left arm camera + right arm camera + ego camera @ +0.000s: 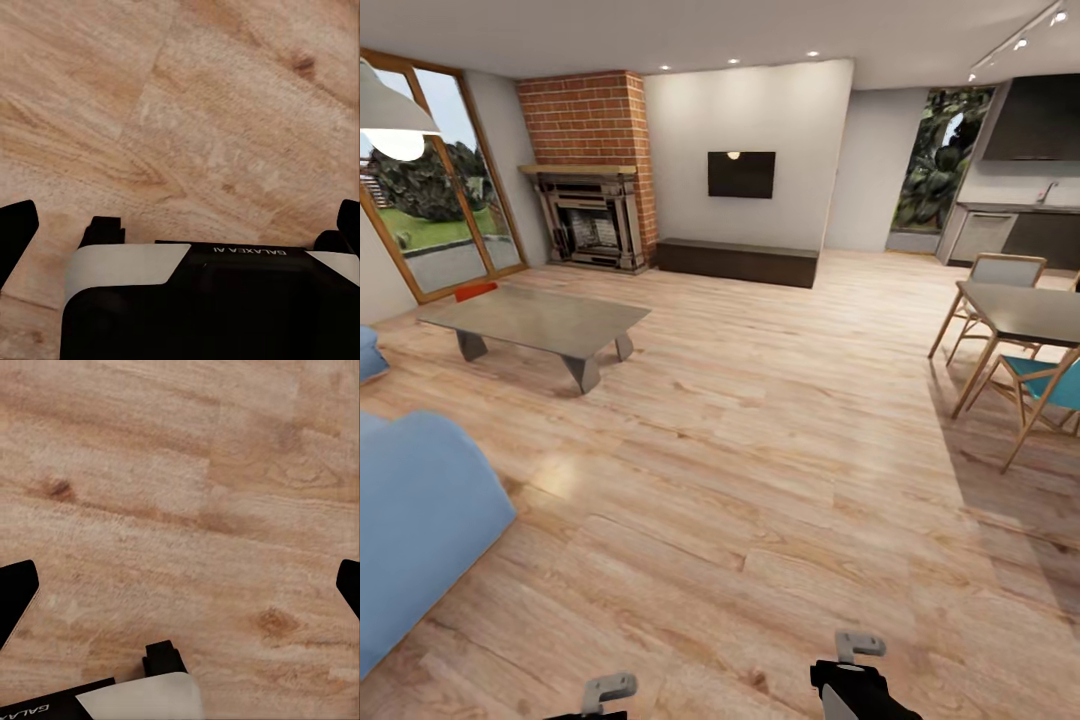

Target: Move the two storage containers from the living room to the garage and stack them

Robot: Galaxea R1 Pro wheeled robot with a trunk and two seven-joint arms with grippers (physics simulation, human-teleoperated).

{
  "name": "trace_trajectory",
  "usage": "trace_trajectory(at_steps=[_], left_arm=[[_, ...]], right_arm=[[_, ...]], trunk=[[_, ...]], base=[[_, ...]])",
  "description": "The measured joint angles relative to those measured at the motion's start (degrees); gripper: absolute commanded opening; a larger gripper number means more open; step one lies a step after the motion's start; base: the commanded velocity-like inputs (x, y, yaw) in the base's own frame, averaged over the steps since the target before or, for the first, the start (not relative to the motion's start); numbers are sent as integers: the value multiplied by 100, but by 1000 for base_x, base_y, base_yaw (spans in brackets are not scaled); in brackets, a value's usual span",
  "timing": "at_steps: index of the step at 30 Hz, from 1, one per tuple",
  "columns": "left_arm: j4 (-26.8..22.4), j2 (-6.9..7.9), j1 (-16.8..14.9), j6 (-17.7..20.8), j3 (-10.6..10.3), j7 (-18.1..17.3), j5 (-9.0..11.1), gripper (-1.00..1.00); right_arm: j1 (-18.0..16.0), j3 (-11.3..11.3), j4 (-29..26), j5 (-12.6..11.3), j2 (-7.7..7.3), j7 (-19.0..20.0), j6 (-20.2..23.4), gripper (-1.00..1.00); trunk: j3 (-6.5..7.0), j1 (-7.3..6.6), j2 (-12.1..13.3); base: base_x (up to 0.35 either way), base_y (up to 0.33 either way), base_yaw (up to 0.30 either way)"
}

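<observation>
Light wood plank flooring [760, 440] runs through the whole open room. At far left stand wood-framed glass doors [430, 190] and a brick fireplace [590, 180]; a dark wall screen [741, 174] hangs above a long low cabinet [737, 262]. A grey coffee table [535, 322] sits left — a blue sofa [415, 520] nearer. A dining table [1025, 315] with chairs stands right — kitchen counters [1015, 230] beyond, under recessed ceiling lights.

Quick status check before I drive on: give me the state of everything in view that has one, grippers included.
Left gripper: open, empty, above the wood floor.
Right gripper: open, empty.
Storage container: partly hidden behind the coffee table, untouched.
TV: screen dark.
Fireplace: no flame visible.
Dining chairs: upright at the dining table.
</observation>
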Motion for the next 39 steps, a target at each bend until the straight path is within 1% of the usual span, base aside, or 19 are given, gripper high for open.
trace_trajectory(at_steps=[39], left_arm=[[0, 0, 0, -2, -3, 0, 0, 100]], right_arm=[[0, 2, 0, -1, 0, 0, 0, 100]], trunk=[[0, 0, 0]], base=[[326, 0, 0]])
